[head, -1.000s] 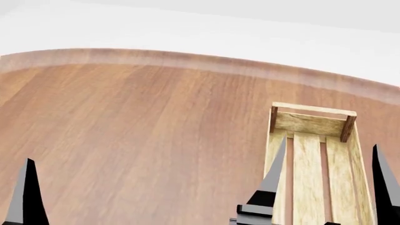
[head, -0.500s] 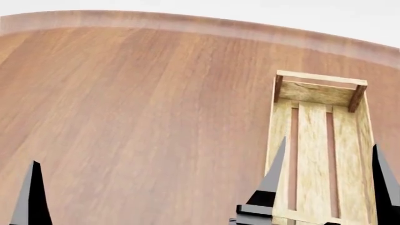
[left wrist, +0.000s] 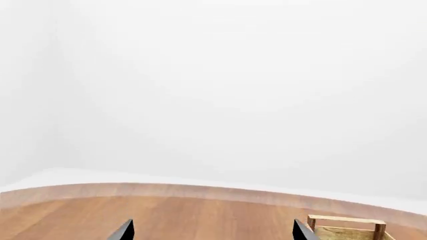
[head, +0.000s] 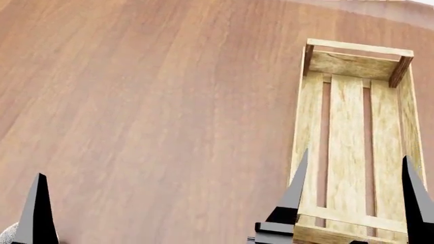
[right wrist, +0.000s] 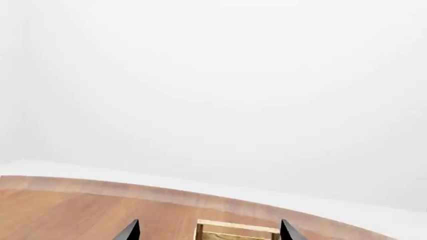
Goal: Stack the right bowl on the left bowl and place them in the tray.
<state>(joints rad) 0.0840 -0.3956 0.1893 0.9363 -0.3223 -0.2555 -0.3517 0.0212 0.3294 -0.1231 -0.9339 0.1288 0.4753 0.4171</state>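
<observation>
— What do we have nearest us?

— Our right gripper, fingers spread wide with nothing between them, hanging over the near end of the tray. Only one finger of our left gripper shows in the head view; its wrist view shows both tips apart, also holding nothing.

— And the bowls?

— Only one is partly in view, at the frame's near left corner. The slatted crate holds nothing, lying lengthwise on the wooden table.

— So we judge nothing stacked yet; next we must find the other bowl.

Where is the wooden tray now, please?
In the head view the tray lies lengthwise on the right part of the wooden table, empty, with the open right gripper in front of its near end.
</observation>
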